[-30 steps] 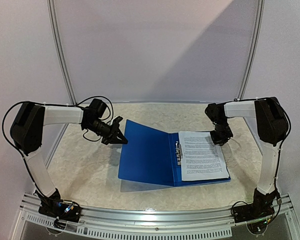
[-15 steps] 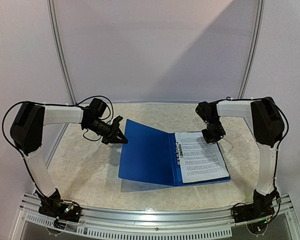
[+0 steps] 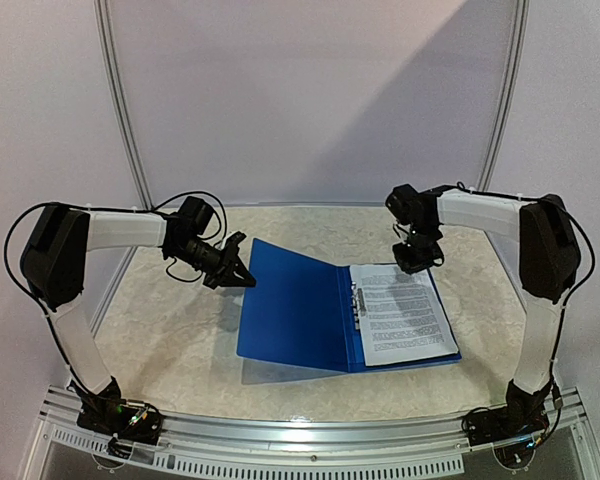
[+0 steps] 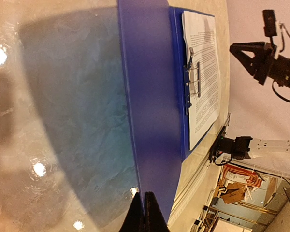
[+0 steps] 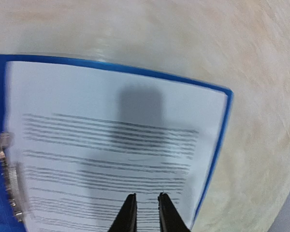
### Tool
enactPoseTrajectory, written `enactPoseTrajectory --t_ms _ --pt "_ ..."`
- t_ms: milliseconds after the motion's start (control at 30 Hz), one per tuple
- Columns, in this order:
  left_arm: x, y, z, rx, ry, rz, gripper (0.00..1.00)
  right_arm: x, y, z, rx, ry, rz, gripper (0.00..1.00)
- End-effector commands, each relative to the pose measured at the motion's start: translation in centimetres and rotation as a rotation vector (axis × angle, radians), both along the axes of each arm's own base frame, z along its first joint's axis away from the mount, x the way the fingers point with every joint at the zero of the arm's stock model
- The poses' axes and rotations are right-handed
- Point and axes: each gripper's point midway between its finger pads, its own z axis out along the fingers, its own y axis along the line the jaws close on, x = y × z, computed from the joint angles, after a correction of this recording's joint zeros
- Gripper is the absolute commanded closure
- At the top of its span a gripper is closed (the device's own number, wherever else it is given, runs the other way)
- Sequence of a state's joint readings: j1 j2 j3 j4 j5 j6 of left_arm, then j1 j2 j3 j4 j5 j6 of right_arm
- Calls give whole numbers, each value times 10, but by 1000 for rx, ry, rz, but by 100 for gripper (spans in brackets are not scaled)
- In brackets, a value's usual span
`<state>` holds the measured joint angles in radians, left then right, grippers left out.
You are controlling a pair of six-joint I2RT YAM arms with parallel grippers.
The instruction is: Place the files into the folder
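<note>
The folder [image 3: 295, 305] lies open on the table [image 3: 170, 330], about midway between the two arms. Its right half rests flat. Its left cover is lifted off the surface at a slant, with a shadow beneath it.

Contents: the files [image 3: 405, 312] lie inside on the right half, square to it. A thin blue margin shows along their right, near and far edges. Only the top sheet is visible, so the number of sheets beneath it cannot be told. The metal clip [image 3: 357, 300] runs along the spine at the sheets' left edge. Whether it clamps them cannot be told.

Condition: the folder is glossy blue plastic, darker in the left wrist view. The top sheet is white, flat and uncreased, and carries dense lines of black print.

Left gripper [image 4: 145, 198]: its fingers are pressed together on the outer edge of the raised cover, near the far left corner.

Right gripper [image 5: 146, 195]: it hangs over the far part of the files and casts a shadow on the sheet. Its fingers [image 5: 128, 215] stand slightly apart with nothing between them.
</note>
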<state>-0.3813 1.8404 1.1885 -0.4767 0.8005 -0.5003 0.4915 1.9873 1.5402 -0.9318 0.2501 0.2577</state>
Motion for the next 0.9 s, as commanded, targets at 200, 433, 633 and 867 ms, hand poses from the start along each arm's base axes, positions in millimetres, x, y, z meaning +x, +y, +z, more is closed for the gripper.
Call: enactPoseTrajectory --t_ms 200,433,633,867 --pt "8 0 0 1 -11 10 100 -12 143 17 327 -26 311 84" --pt "8 0 0 0 -12 10 100 -7 132 -6 241 -8 276 81" --pt "8 1 0 1 -12 12 100 -7 136 -19 246 15 280 80" --pt "9 1 1 -1 -13 12 100 -11 133 -26 237 36 275 82"
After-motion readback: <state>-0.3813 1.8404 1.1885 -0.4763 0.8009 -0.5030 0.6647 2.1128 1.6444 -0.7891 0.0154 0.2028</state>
